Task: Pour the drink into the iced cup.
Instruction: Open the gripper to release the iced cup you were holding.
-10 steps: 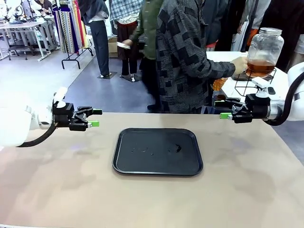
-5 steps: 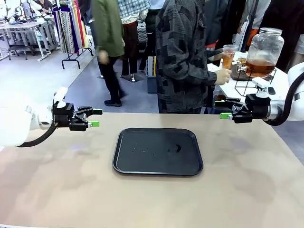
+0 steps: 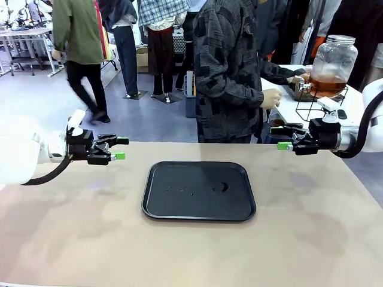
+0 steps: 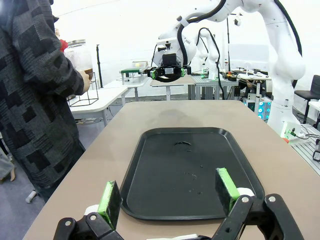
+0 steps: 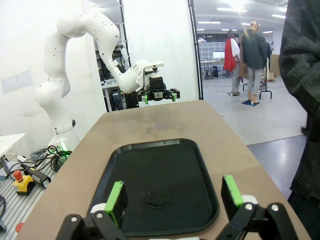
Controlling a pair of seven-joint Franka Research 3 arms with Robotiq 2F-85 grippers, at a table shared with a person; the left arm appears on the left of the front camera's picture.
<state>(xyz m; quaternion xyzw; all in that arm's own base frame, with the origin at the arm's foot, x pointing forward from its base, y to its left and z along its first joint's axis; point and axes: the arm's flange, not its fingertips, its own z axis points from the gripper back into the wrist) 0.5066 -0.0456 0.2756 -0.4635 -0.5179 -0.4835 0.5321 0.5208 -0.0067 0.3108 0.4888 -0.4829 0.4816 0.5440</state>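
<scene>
Behind the desk [image 3: 311, 239], amber drink [image 3: 328, 85] part-fills a lidded clear jar [image 3: 334, 60]; left tool [image 3: 119, 148] and right tool [image 3: 279, 137] hover spread wide, empty.

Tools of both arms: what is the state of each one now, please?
Left tool: open, holding nothing, above the table's left side.
Right tool: open, holding nothing, above the table's right side.

White arms, black claws, a person in dark patchwork

Each left claw [image 3: 119, 148] and right claw [image 3: 280, 137] is black with green pads on a rounded glossy white arm; a black cable loops behind each. The person [image 3: 230, 66] wears a grey-and-black blocky-patterned long-sleeved top.
</scene>
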